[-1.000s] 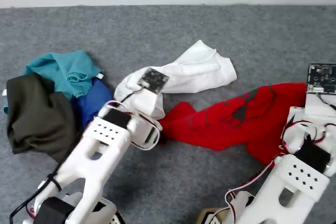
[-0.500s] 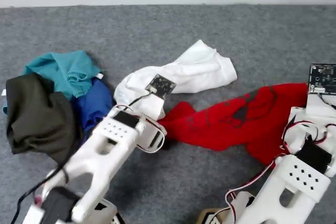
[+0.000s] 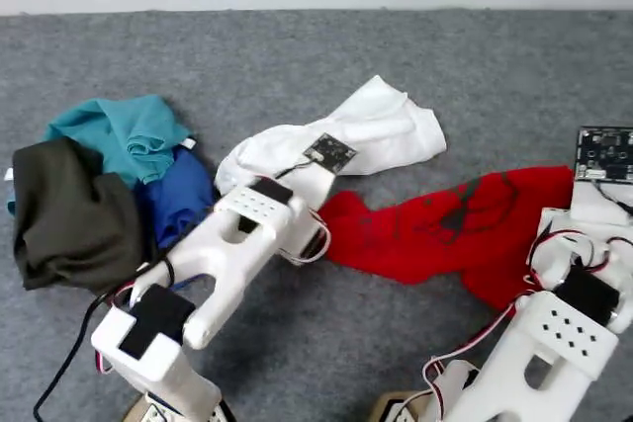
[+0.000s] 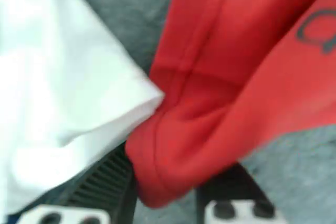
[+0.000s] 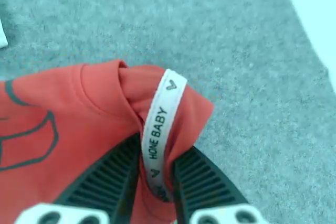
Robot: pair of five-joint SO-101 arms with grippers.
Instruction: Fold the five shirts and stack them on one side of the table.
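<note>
One white label (image 5: 160, 129) on red shirt (image 5: 79, 124)

On the table (image 3: 297, 56), a heap (image 3: 69, 214) of 3 shirts lies at far left (1 in front, 2 behind it). The 4th shirt (image 3: 381, 130) lies mid-table, behind the left arm (image 3: 198, 274). The 5th shirt (image 3: 435, 229) stretches right from it, touching it, its ends in the left gripper (image 4: 163, 192) and right gripper (image 5: 155, 182).
</note>
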